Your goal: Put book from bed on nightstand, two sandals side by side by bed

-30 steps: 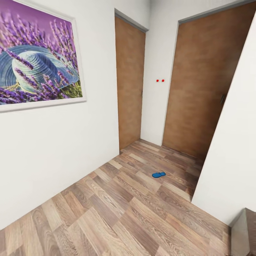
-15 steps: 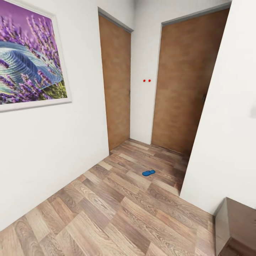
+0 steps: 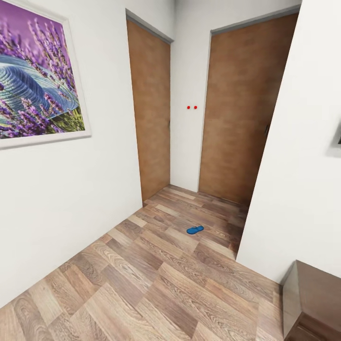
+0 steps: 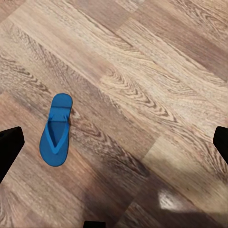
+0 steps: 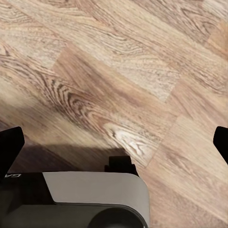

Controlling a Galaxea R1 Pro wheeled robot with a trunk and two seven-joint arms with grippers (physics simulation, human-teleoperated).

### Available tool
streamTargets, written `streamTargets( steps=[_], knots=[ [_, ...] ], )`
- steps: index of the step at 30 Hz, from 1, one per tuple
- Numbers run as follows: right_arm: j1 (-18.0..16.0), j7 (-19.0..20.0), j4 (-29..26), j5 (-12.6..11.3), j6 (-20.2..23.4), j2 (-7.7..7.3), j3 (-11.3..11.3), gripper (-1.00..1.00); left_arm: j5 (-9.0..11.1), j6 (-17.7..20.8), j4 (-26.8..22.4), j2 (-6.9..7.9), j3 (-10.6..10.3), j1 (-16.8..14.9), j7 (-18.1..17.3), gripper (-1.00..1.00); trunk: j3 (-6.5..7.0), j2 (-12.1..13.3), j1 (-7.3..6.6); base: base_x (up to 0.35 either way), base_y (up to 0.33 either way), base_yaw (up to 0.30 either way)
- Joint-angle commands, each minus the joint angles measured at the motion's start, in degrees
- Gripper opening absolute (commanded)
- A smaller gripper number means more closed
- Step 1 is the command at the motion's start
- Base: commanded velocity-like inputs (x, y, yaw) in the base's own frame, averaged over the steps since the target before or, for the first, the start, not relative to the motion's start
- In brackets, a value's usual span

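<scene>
Far sandal (image 3: 195, 230): one blue flip-flop flat on the wood-plank floor (image 3: 142, 284), out near the two brown doors (image 3: 150, 109), just ahead of the white wall corner (image 3: 293, 189) on the right.
Near sandal (image 4: 56, 129): a blue flip-flop in the left wrist view, strap side up, flat on the planks; whether it is the same one as in the head view, I cannot tell.
Left gripper (image 4: 114, 147): fingers spread wide, dark tips at opposite edges of its wrist view, nothing between them but floor and the blue flip-flop lying on it.
Right gripper (image 5: 114, 142): fingers spread as well, bare planks between them, a grey part of the robot's body (image 5: 95, 190) below.
Nightstand (image 3: 312, 303): dark-brown, glossy top, against the white wall at the floor's near right corner.
Picture (image 3: 35, 76): lavender and a blue hat, white frame, hanging on the left wall.
</scene>
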Motion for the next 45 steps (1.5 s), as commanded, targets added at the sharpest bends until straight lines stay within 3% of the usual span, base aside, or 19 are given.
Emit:
streamTargets(
  steps=[1, 10, 12, 19, 30, 42, 43, 45],
  knots=[
    [-0.01, -0.02, -0.01, -0.02, -0.14, 0.01, -0.09, 1.0, 0.34, -0.17, 0.03, -0.03, 0.09, -0.02, -0.01, 1.0, -0.05, -0.03, 0.0, 0.0, 0.0, -0.001],
    [-0.01, 0.03, -0.01, 0.27, -0.14, 0.17, -0.02, 1.0, 0.34, -0.24, -0.04, 0.05, 0.09, -0.02, 0.0, 1.0, -0.05, -0.03, 0.0, 0.0, 0.0, 0.0],
    [0.34, -0.15, 0.24, 0.06, -0.24, -0.08, -0.63, 1.0, 0.55, 0.41, 0.45, 0.62, 0.3, -0.67, 0.23, 1.0, -0.05, -0.03, 0.0, 0.0, 0.0, 0.0],
    [0.34, -0.14, 0.25, -0.01, -0.22, -0.07, -0.68, 1.0, 0.45, -0.87, 0.45, -0.11, 0.27, 0.34, 0.03, 1.0, -0.05, -0.03, 0.0, 0.0, 0.0, 0.0],
    [0.34, -0.14, 0.25, -0.02, -0.23, -0.07, -0.71, 1.0, 0.42, -1.56, -0.05, 0.11, 0.38, 0.4, 0.05, 1.0, -0.05, -0.03, 0.0, 0.0, 0.0, 0.0],
    [0.34, -0.14, 0.25, -0.02, -0.23, -0.07, -0.71, 1.0, 0.3, 0.03, -3.78, 0.41, 0.44, 0.16, 0.25, 1.0, -0.05, -0.03, 0.0, 0.0, 0.0, 0.0],
    [0.34, -0.14, 0.25, -0.02, -0.23, -0.07, -0.71, 1.0, 0.31, 3.79, -13.94, 0.44, 0.44, 0.16, 0.25, 1.0, -0.05, -0.03, 0.0, 0.0, 0.0, 0.0],
    [0.34, -0.14, 0.25, -0.02, -0.23, -0.07, -0.71, 1.0, 0.32, 5.86, -15.74, 0.61, 0.44, 0.16, 0.24, 1.0, -0.05, -0.03, 0.0, 0.0, 0.0, 0.0]
  ],
)
